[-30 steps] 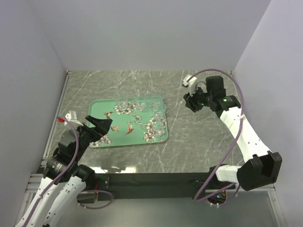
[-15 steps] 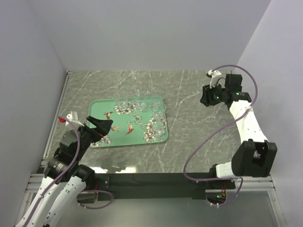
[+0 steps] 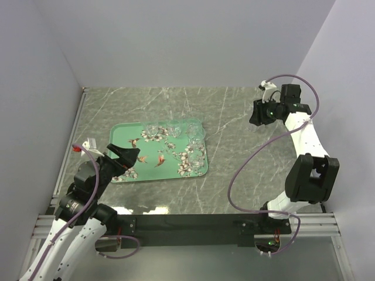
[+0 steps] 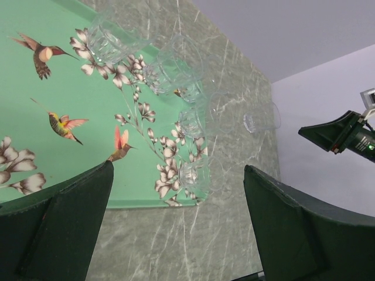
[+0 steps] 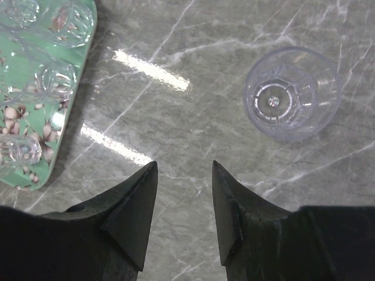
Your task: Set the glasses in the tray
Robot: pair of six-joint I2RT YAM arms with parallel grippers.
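Observation:
The mint-green tray [image 3: 153, 167] lies left of centre on the marble table, and several clear glasses [image 3: 174, 130] stand along its far and right sides. In the left wrist view the glasses [image 4: 108, 41] line the tray [image 4: 35, 105]. One more glass [image 5: 292, 92] stands upright on the bare table, to the right of the tray [image 5: 87, 55]; the left wrist view shows this glass [image 4: 261, 120] too. My right gripper [image 5: 184, 164] hovers open above the table near that glass, holding nothing. My left gripper [image 4: 179, 167] is wide open over the tray's left part.
Grey walls close in the table on three sides. My right arm [image 3: 304, 146] is stretched toward the far right corner, with its cable looping beside it. My left arm [image 3: 82, 187] sits low at the near left. A black rail [image 3: 187, 222] runs along the near edge.
My right gripper has swung away from beside the tray's right edge toward the far right of the table, still open. The left arm has not moved.

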